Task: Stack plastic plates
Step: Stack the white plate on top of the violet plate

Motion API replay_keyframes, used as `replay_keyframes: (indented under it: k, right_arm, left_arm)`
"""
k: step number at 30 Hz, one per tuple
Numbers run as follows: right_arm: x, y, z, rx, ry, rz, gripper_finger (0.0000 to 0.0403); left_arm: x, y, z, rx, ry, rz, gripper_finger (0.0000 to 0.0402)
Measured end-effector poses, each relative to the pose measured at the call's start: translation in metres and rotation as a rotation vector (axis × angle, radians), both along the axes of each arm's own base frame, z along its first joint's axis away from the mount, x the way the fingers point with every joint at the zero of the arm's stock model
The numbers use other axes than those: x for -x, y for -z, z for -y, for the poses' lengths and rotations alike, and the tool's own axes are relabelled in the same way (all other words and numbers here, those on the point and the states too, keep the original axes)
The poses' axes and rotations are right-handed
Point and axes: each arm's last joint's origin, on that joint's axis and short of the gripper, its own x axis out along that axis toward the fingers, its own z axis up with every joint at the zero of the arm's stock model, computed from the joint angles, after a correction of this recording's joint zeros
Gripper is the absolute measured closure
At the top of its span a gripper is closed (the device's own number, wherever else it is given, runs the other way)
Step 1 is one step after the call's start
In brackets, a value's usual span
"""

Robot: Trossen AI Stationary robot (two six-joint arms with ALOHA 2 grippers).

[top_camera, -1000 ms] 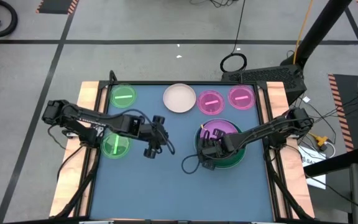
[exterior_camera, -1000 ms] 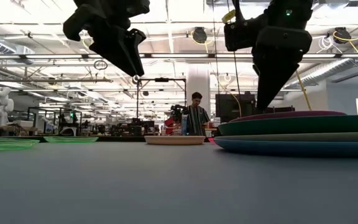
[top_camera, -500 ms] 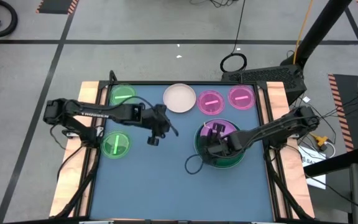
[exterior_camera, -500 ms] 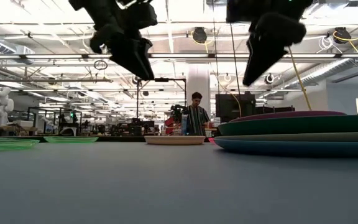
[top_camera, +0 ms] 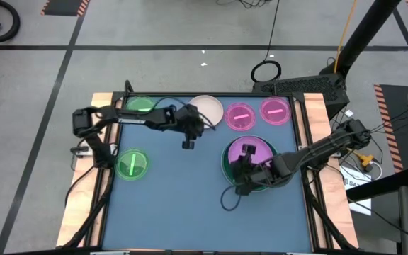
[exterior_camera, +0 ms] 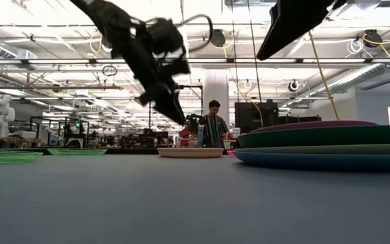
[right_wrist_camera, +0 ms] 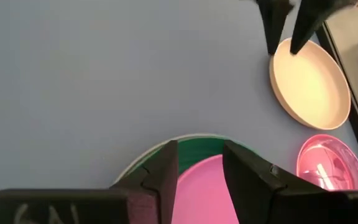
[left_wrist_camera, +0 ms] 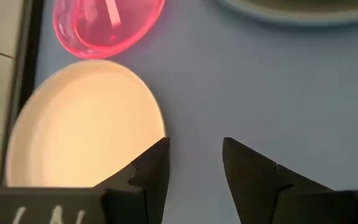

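— Where's the left arm from where you stand?

— Stretched along the far side of the blue table. Its left gripper hangs in the air just beside the white plate, on the side nearer the middle of the table. The fingers are parted a little with nothing between them. In the wrist view one fingertip sits right at the plate's rim, but I can't tell if it touches.

— And the right one?

— The right gripper hovers above the stack on the right side of the table. Its fingers are parted a little too, and they hold nothing.

— What's in that stack?

— A purple plate on top, a dark green plate under it, then from the low view a pale rim and a blue plate at the bottom.

— And the loose ones?

— Along the far edge there's a small green plate, then the white plate, then two small pink plates side by side. Another small green plate lies alone near the left edge, well apart from the stack.

— Anyone behind the table?

— A person stands far back in the room, seen in the low view.
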Motion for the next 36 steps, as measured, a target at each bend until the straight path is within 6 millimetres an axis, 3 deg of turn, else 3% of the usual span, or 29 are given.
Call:
replay_keyframes:
  k: [6,16,22,26,34,36]
  right_arm:
    - [0.0,0.0,-0.001,0.0,-0.005,0.003,0.0282]
    - [0.0,0.0,-0.001,0.001,-0.005,0.003,0.0282]
    - [0.0,0.0,-0.001,0.001,-0.004,0.003,0.0282]
    - [0.0,-0.001,-0.001,0.025,0.01,0.014,0.0282]
    - [0.0,-0.001,0.0,0.036,0.016,0.018,0.0282]
    - [0.0,-0.001,0.0,0.036,0.016,0.018,0.0282]
  left_arm:
    - [-0.009,0.027,-0.016,-0.002,-0.025,-0.003,0.0247]
    - [-0.009,0.062,-0.038,0.044,-0.112,-0.062,0.0247]
    - [-0.007,0.065,-0.043,0.074,-0.149,-0.065,0.0251]
    - [-0.007,0.065,-0.042,0.075,-0.144,-0.066,0.0283]
    - [-0.007,0.064,-0.04,0.073,-0.168,-0.071,0.0384]
    - [-0.007,0.064,-0.039,0.071,-0.172,-0.077,0.039]
